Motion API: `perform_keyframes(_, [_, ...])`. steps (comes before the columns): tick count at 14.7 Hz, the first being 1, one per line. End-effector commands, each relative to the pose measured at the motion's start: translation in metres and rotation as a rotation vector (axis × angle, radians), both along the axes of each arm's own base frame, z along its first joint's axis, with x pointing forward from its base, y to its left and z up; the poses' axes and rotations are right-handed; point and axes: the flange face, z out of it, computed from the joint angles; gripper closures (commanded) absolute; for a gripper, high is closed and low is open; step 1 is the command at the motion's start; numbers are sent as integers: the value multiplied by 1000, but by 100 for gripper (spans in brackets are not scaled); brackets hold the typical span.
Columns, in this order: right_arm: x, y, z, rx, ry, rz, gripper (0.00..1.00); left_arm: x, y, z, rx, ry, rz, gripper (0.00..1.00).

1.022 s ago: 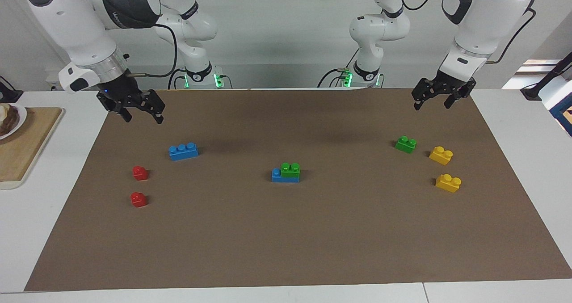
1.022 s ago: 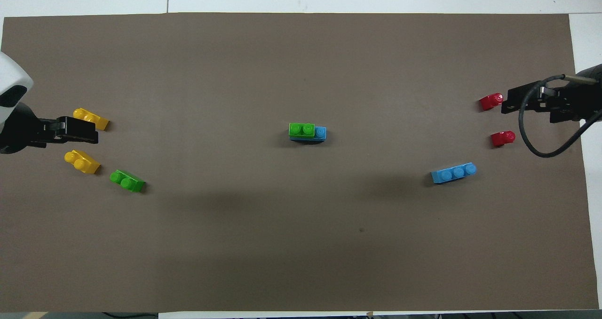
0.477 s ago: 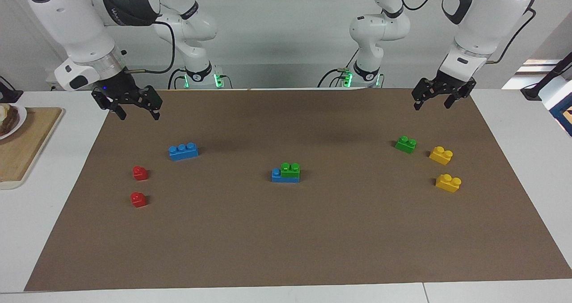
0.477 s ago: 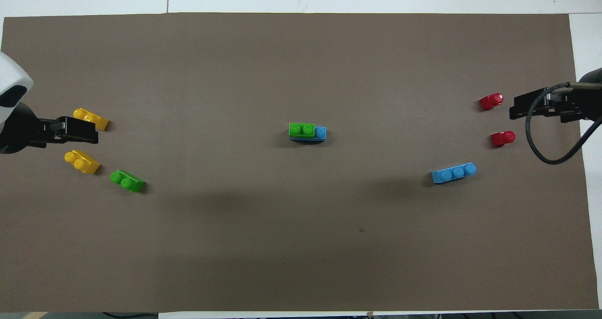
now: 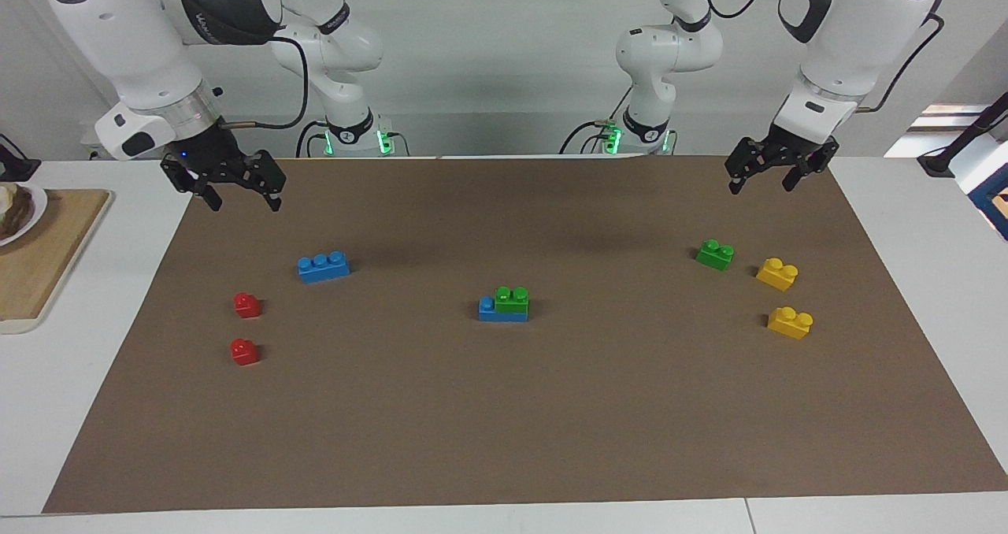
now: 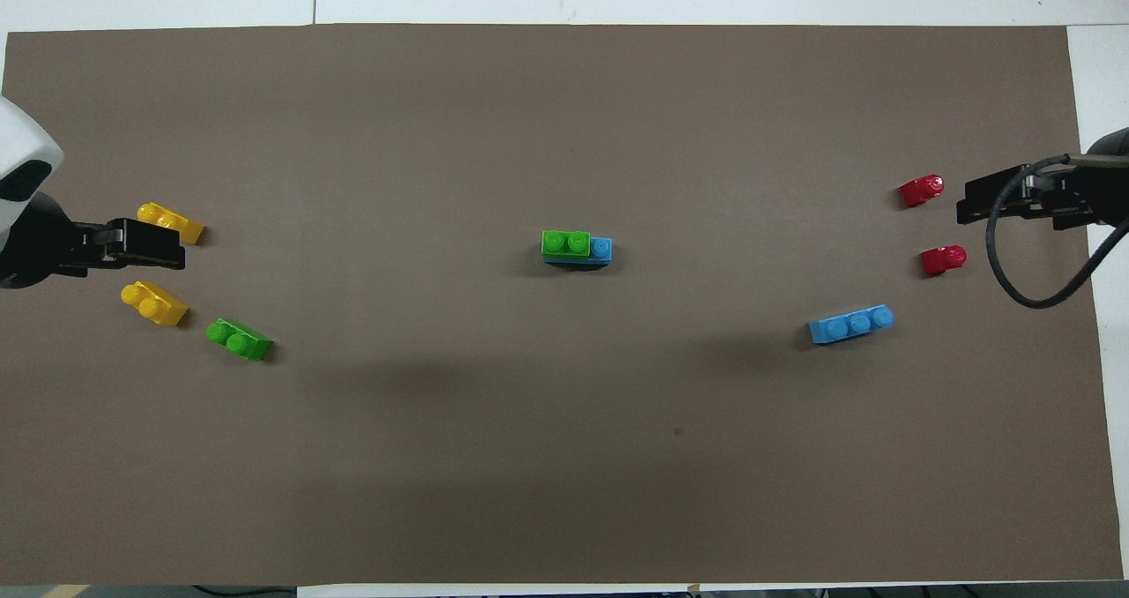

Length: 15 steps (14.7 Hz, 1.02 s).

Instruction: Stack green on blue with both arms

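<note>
**Desk:** What does the scene show, starting from the right arm's end of the table?

**Photographer:** The right gripper (image 5: 244,202) hangs with its fingers spread wide and empty over the edge of the brown mat (image 5: 504,424). Below it, the loose blue brick (image 5: 324,267) lies flat with its studs up. It is nearer to the robots than the two red bricks (image 5: 247,305).

**Desk:** And mid-table?

**Photographer:** The stacked green brick (image 5: 512,299) sits on the lower blue brick (image 5: 488,310), leaving one blue stud bare. One pair looks finished.

**Desk:** What about the left arm's end?

**Photographer:** The loose green brick (image 5: 715,254) rests on the mat, beside two yellow bricks (image 5: 777,273) and apart from them. The left gripper (image 5: 761,187) hangs above that end, its fingers also parted and holding nothing.

**Desk:** How would these pieces handle?

**Photographer:** I'd judge them to be light, rigid, smooth plastic that won't crush but could slip or twist. Each is best pinched across its two long flat sides, low on the body and clear of the studs. The green one lies at an angle, so the fingers would need to turn to match it. Seating it likely needs a firm, square press while the blue brick is steadied.
</note>
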Motion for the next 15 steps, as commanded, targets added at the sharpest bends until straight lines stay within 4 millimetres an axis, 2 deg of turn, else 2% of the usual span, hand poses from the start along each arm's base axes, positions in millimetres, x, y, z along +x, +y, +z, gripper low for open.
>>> perform_keyframes(1, [-2, -2, 4, -41, 9, 49, 1, -10, -2, 3, -12, 2, -11, 0])
perform_keyframes(15, [-4, -3, 3, -38, 24, 48, 1, -10, -3, 3, -12, 1, -14, 0])
